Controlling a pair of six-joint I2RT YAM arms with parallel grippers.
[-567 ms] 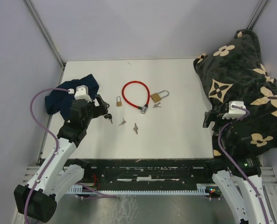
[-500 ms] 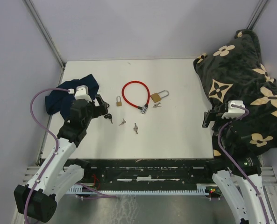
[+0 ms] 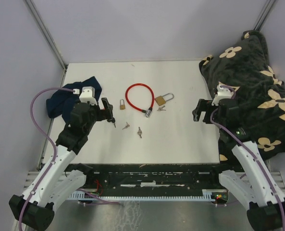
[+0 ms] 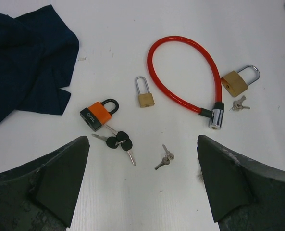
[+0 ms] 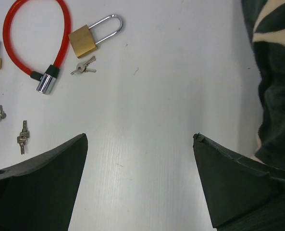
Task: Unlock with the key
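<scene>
An orange and black padlock (image 4: 98, 115) lies on the white table with black-headed keys (image 4: 118, 142) beside it. A small brass padlock (image 4: 144, 96) lies to its right. A red cable lock (image 4: 176, 38) and a larger brass padlock (image 4: 236, 83) with small keys (image 4: 239, 103) lie further right. Two loose key pairs lie nearer, one left (image 3: 126, 126) and one right (image 3: 139, 132). My left gripper (image 3: 107, 111) is open and empty, above the orange padlock and its keys. My right gripper (image 3: 198, 111) is open and empty over bare table, right of the larger brass padlock (image 5: 87, 38).
A dark blue cloth (image 3: 60, 98) lies at the table's left edge behind my left gripper. A black blanket with cream flowers (image 3: 248, 82) is heaped along the right side, close to my right arm. Grey walls stand at the back and sides.
My right arm has swung left and forward from the blanket's edge to over the table. My left gripper has risen slightly. The locks and keys have not moved.
</scene>
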